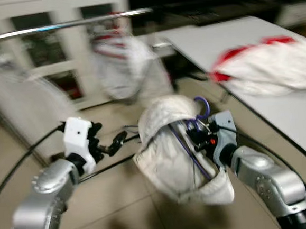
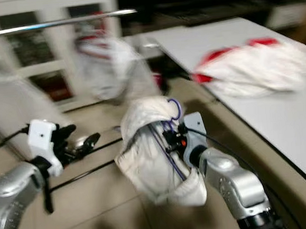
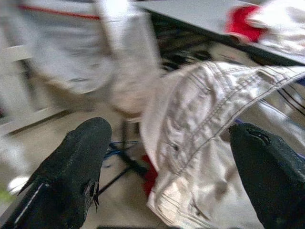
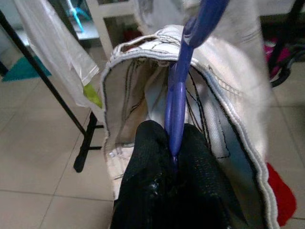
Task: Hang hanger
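A purple plastic hanger [image 4: 180, 76] carries a white garment [image 1: 171, 150] that droops in a bundle. My right gripper [image 4: 172, 152] is shut on the hanger's neck, just below its hook [image 1: 203, 106]. The hook stands well below the silver clothes rail [image 1: 66, 25] that crosses the top of the head views. My left gripper [image 1: 113, 144] is open, a short way to the left of the garment, with nothing between its fingers [image 3: 71, 171]. The head views are blurred by motion.
A white garment [image 1: 119, 61] hangs on the rail from a red hanger. A white and red garment [image 1: 266, 66] lies on the white table [image 1: 302, 118] at the right. A white cabinet [image 1: 47, 54] stands behind the rail. The rack's black legs [image 4: 71, 114] stand on the tiled floor.
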Controlling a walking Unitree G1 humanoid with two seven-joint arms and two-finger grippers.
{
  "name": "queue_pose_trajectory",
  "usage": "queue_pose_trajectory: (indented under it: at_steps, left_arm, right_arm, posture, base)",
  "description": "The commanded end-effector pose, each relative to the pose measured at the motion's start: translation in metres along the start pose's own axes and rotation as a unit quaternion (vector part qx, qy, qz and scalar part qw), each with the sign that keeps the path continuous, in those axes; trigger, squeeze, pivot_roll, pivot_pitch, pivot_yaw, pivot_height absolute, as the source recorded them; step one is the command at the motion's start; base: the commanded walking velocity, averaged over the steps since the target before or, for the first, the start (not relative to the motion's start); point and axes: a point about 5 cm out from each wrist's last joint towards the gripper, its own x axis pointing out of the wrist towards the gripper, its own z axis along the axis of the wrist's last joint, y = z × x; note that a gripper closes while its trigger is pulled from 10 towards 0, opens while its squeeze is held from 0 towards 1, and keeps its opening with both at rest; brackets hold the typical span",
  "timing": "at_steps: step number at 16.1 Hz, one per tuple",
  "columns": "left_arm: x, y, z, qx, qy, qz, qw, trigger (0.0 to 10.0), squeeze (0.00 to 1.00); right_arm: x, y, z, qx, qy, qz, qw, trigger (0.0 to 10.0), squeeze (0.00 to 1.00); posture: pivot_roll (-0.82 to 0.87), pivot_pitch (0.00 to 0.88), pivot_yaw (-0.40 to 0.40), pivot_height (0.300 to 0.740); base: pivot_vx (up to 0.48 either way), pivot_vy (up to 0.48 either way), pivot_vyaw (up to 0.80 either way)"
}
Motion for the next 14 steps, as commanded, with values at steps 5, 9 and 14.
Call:
queue_pose_trajectory:
  at_steps: [5, 9, 14]
  left_arm:
    - [0.017, -0.004, -0.002, -0.008, -0.033, 0.044, 0.998, 10.0, 0.00]
    - [0.023, -0.007, -0.007, 0.006, -0.026, 0.047, 0.999, 10.0, 0.00]
    - [0.025, -0.012, -0.014, 0.015, -0.013, 0.035, 0.999, 10.0, 0.00]
  right_arm:
    - [-0.003, -0.026, 0.003, 0.048, -0.067, -0.115, 0.990, 10.0, 0.00]
    - [-0.006, -0.025, 0.004, 0.018, -0.072, -0.122, 0.990, 10.0, 0.00]
    - [-0.003, -0.022, 0.006, -0.008, -0.082, -0.146, 0.986, 10.0, 0.00]
  posture:
    - [-0.07, 0.000, -0.019, 0.740]
    - [-0.09, 0.000, -0.004, 0.740]
    - [-0.08, 0.000, -0.007, 0.740]
  base:
    - [0.000, 0.000, 0.80]
    - [0.000, -0.105, 0.00]
    - [0.000, -0.270, 0.45]
